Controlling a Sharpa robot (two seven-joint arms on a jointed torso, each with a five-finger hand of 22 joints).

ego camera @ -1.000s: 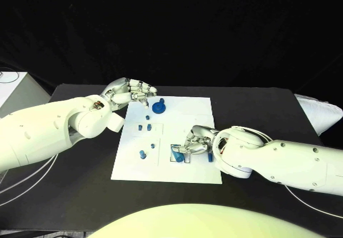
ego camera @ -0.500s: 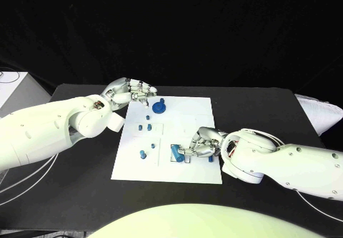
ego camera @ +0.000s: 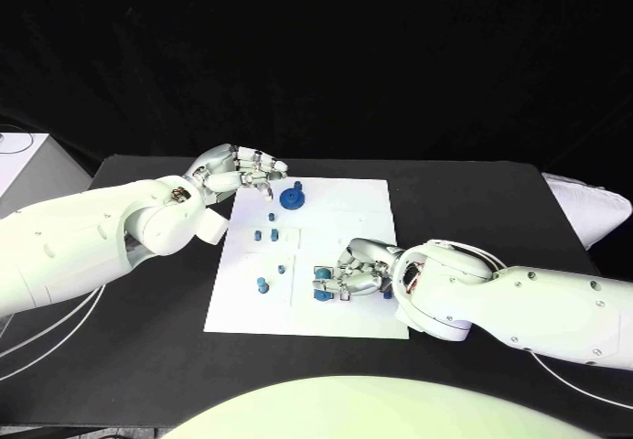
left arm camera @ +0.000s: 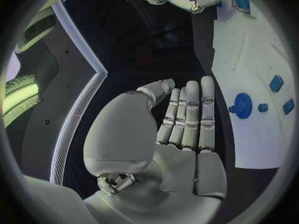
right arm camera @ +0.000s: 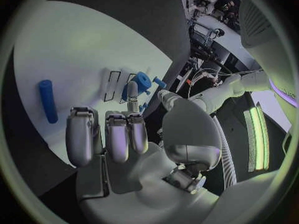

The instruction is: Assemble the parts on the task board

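Observation:
The white task board lies mid-table with several blue parts on it. A round blue part stands near its far edge, and small pieces lie in a row below it. My right hand is raised over the near half of the board, a finger and thumb closed above the blue block, which still lies on the board. The right wrist view shows that block beyond fingertip and thumb, and a blue cylinder lying loose. My left hand hovers at the far left corner, fingers part open, holding nothing.
A white box stands off the table's left end and a pale bag lies at its right end. Black tabletop surrounds the board. Cables hang by my left arm.
My right hand drew back to the right, then slid left over the blue block. The left hand has stayed put.

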